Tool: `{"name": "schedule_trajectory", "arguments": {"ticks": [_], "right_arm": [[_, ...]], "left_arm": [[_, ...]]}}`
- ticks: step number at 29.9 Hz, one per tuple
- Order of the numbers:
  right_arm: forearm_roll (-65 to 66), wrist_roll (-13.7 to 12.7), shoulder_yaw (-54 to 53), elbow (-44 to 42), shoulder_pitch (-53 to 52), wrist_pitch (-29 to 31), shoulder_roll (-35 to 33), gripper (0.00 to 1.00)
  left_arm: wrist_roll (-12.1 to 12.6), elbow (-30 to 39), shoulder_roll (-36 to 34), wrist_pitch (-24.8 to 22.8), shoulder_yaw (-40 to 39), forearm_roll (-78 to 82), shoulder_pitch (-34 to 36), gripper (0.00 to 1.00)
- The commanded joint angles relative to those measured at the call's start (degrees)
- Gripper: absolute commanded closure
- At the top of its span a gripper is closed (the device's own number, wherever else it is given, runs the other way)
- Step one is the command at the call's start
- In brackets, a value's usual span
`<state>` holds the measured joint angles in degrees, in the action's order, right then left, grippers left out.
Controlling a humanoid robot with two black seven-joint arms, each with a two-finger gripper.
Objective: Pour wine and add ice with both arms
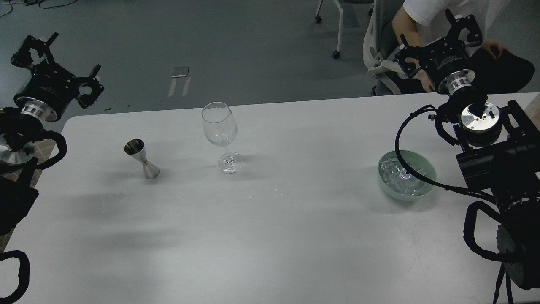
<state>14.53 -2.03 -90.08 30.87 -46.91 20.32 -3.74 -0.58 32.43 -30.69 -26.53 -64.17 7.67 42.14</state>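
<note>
A white desk (pixel 270 236) fills most of the view. Beyond its far edge lies a grey floor (pixel 211 38). At far right, a person in a white shirt (pixel 426 12) sits on a white office chair (pixel 379 63), head out of view. Another chair's wheeled legs (pixel 333 25) stand farther back. A small grey flat object (pixel 180 71) lies on the floor, far left of centre.

Ice (pixel 400 176): small clear cubes heaped in the green bowl (pixel 426 166); wine glass (pixel 219 135) upright, well apart, mid-table.
</note>
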Motion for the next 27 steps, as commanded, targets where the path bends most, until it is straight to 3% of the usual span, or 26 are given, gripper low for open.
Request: {"name": "schedule_trajectory", "arguments": {"ticks": [1,12,17,27], "right_arm": [[-0.02,0.09,-0.01,0.07,-0.03,-0.02,0.31,0.00],[0.06,0.09,-0.01,0.42,-0.11,-0.19,1.10,0.00],[0.06,0.09,-0.01,0.86,-0.55,-0.28,1.10,0.00],[0.15,0.09,0.43,1.04,-0.56,-0.11,0.66,0.00]], "left_arm": [[-0.04,0.00,0.19,-0.19,0.01,0.06,-0.30,0.01],[-0.39,0.00,0.02,-1.47,-1.31,-0.99,-0.30,0.01],[-3.99,-0.17,-0.07,-1.47,-1.22,-1.08,-0.48,0.01],[-3.91,-3.25,0.19,-1.47,-1.39,-1.17,0.05,0.01]]}}
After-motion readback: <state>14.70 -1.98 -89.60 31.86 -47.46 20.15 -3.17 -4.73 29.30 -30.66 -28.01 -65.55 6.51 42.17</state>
